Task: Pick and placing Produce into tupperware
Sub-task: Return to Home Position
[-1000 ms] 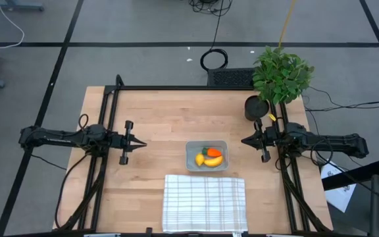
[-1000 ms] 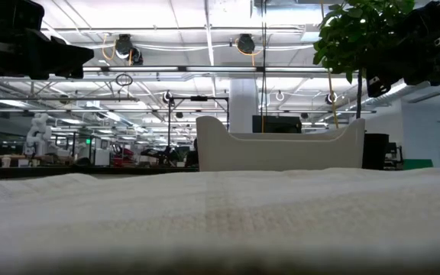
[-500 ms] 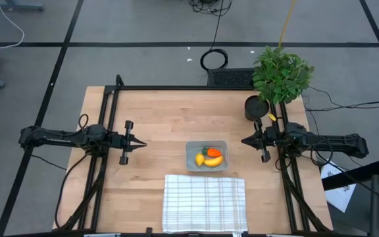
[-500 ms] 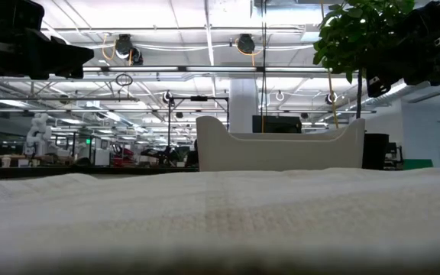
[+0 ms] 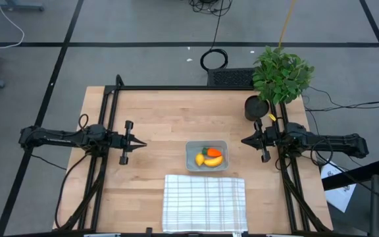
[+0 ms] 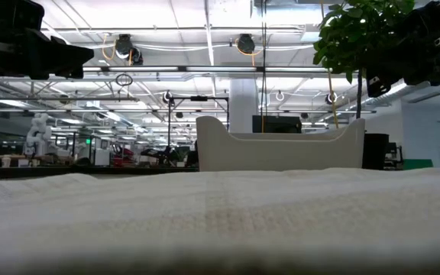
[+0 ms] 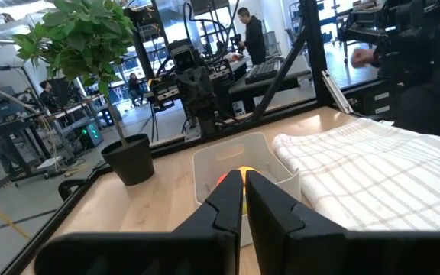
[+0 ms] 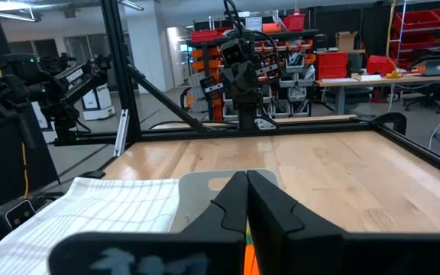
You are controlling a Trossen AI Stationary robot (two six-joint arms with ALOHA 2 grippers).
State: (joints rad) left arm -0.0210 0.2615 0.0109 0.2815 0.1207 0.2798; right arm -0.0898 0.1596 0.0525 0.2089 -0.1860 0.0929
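— High view?
— Both arms stretch level from the desk's (image 5: 163, 112) sides. The left claw (image 5: 140, 143) and right claw (image 5: 245, 141), both clenched and empty, point inward at the tupperware (image 5: 189, 146) between them. In it the banana (image 5: 211, 160) lies crosswise, and the carrot's (image 5: 215, 153) green top faces the left arm.
— Low view?
— The tupperware's walls hide the produce.
— Wrists?
— Fingers block most of it.

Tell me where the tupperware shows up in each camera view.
High view: tupperware mid-table, above the checked cloth.
Low view: tupperware centre, behind the cloth.
Left wrist view: tupperware straight ahead, past the jaws.
Right wrist view: tupperware straight ahead, past the jaws.
Shared landmark: the cloth.
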